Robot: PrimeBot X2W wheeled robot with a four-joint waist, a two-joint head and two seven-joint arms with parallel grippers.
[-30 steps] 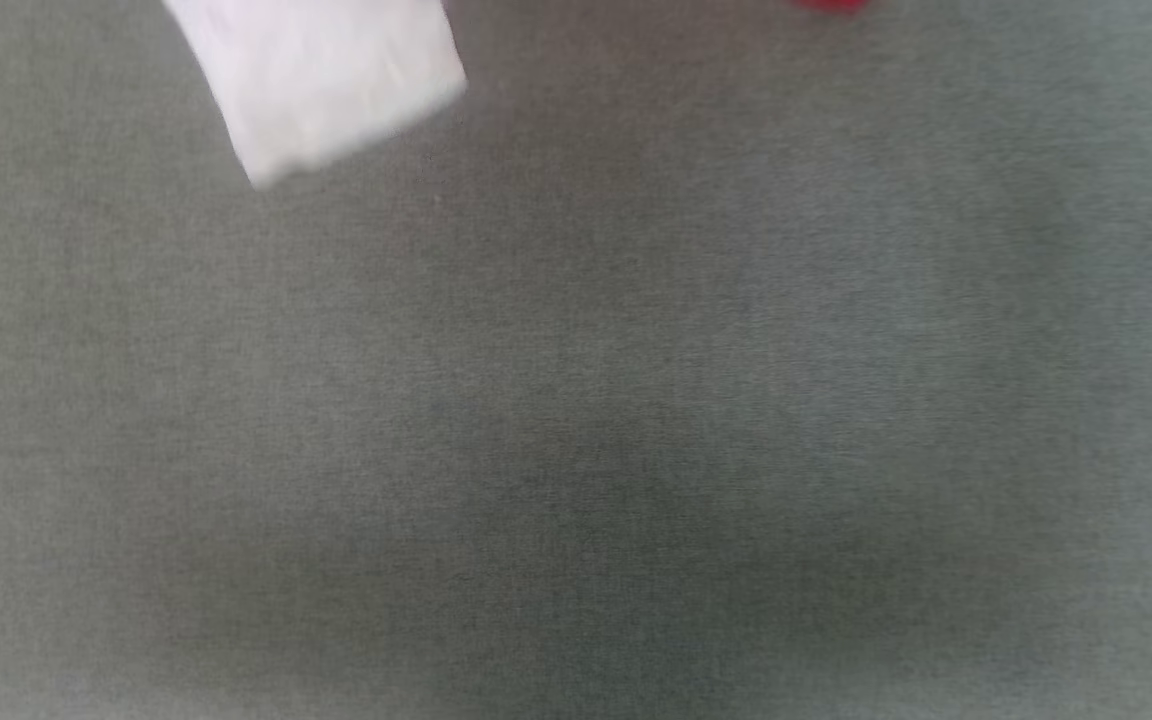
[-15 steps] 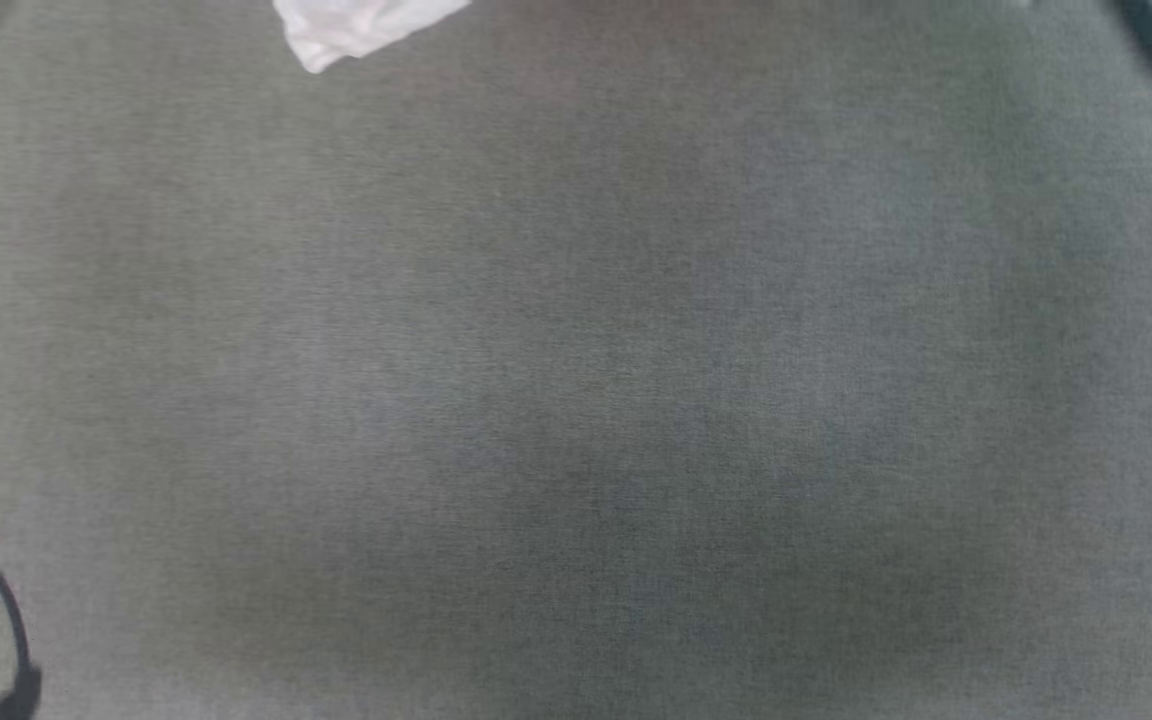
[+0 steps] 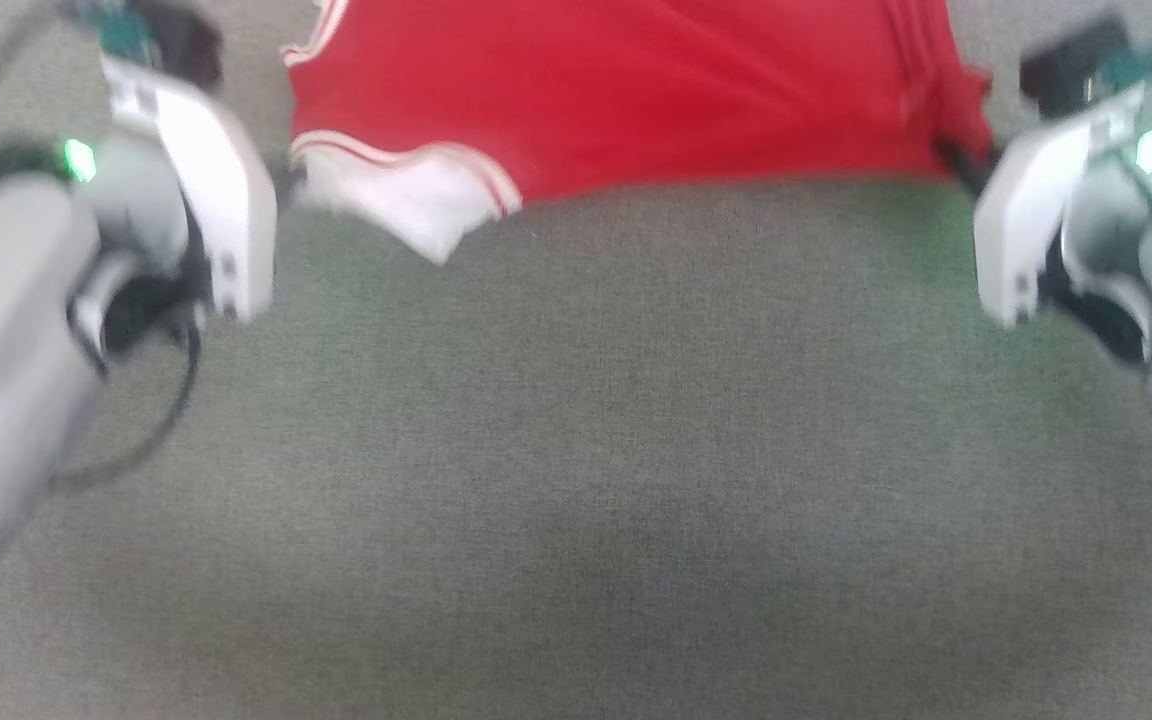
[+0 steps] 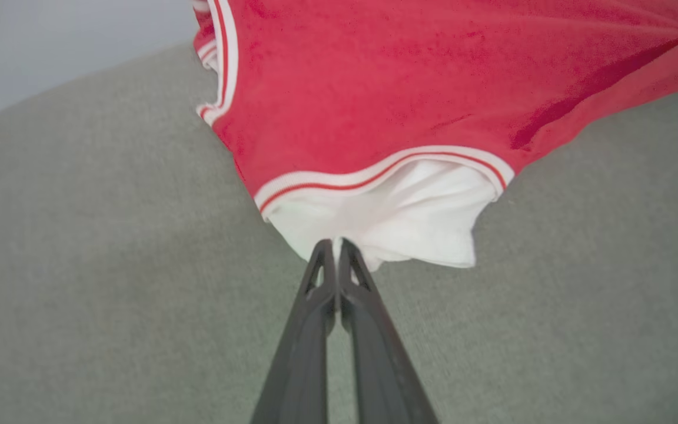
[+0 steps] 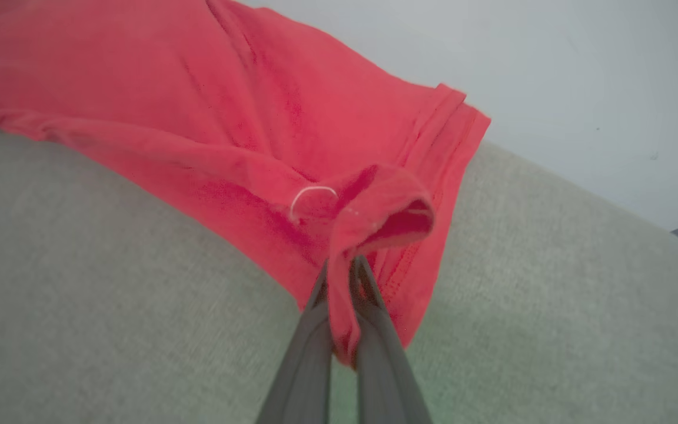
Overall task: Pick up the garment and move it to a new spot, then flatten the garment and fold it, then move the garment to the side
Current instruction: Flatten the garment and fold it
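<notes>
Head view first: the garment (image 3: 636, 90) spans the top of my picture, a broad red body with a white sleeve (image 3: 416, 205) edged in red-and-white trim at its lower left corner. It sits at the far side of the grey-green tabletop (image 3: 576, 450). My left arm (image 3: 186, 200) stands just beside the sleeve end and my right arm (image 3: 1036, 230) just beside the opposite red corner. Both are blurred, each with a green light lit, and I cannot read the fingers from here.

Left wrist view: the left gripper (image 4: 334, 244) has its two dark fingers pressed together, pinching the bottom edge of the white sleeve. The striped trim arcs just above the pinch, and the red cloth spreads up and to the right, over the tabletop.

Right wrist view: the right gripper (image 5: 342, 265) has its fingers closed on a bunched red corner by the stitched hem. A strip of cloth runs down between them, and a small curled fold sits above the tips. From there the garment stretches away to the upper left, with a pale wall (image 5: 580, 70) behind it.
</notes>
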